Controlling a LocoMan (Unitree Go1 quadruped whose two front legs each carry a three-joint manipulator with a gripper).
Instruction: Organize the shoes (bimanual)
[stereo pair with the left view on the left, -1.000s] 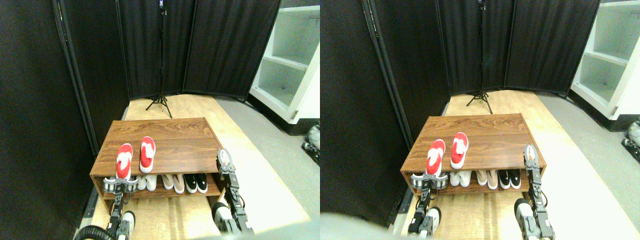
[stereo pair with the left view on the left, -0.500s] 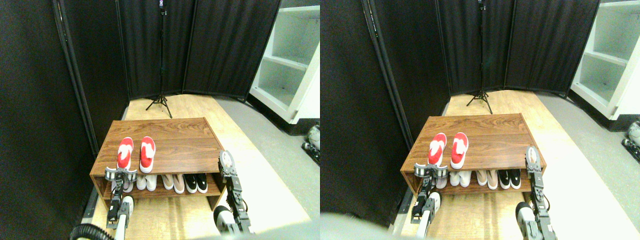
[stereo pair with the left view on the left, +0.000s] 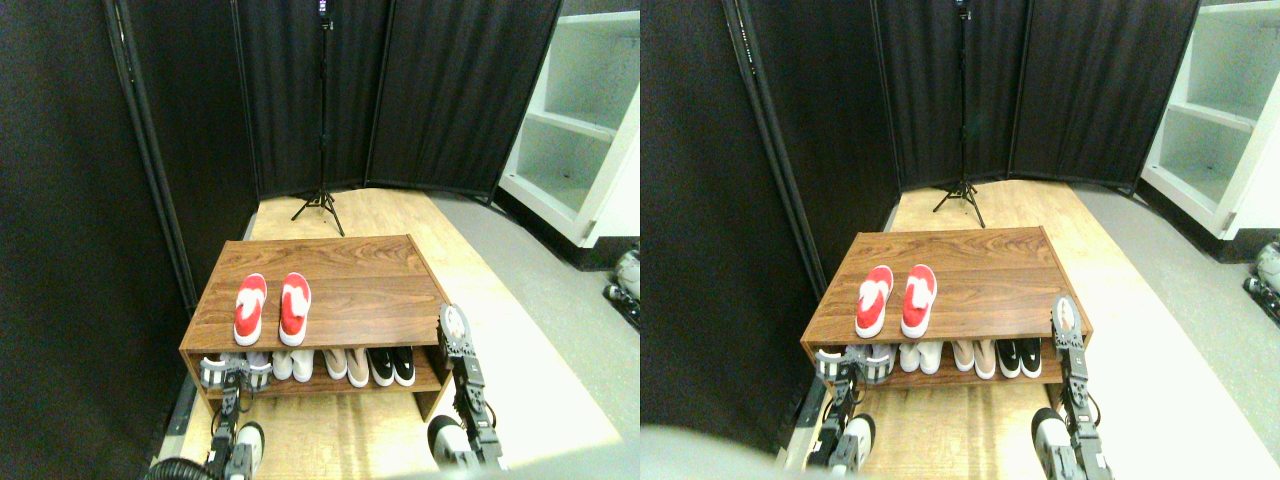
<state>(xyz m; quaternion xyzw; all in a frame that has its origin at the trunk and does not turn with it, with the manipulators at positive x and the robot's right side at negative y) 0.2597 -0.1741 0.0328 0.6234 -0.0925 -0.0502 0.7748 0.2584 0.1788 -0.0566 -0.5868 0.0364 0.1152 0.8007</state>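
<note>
The two red shoes lie side by side on the left part of the wooden rack's top (stereo pair with the left view on the left: 370, 290), toes pointing away from me. The left shoe (stereo pair with the left view on the left: 249, 308) and the right shoe (stereo pair with the left view on the left: 294, 307) are nearly parallel, with their heels close to the front edge. My left gripper (stereo pair with the left view on the left: 233, 371) hangs in front of the rack's lower shelf, just below the left shoe's heel. It is open and holds nothing. My right gripper (stereo pair with the left view on the left: 452, 325) stands upright at the rack's right front corner, touching no shoe.
The lower shelf holds a white pair (stereo pair with the left view on the left: 292, 364), a beige pair (stereo pair with the left view on the left: 347, 365) and a black pair (stereo pair with the left view on the left: 392, 365). Black curtains and a tripod (stereo pair with the left view on the left: 320, 205) stand behind the rack. A white shelving unit (stereo pair with the left view on the left: 580, 140) is at the back right.
The left red shoe has gone back from the front edge to lie level with the right one. My left gripper rose to the edge, then dropped below it empty. The right arm barely moved.
</note>
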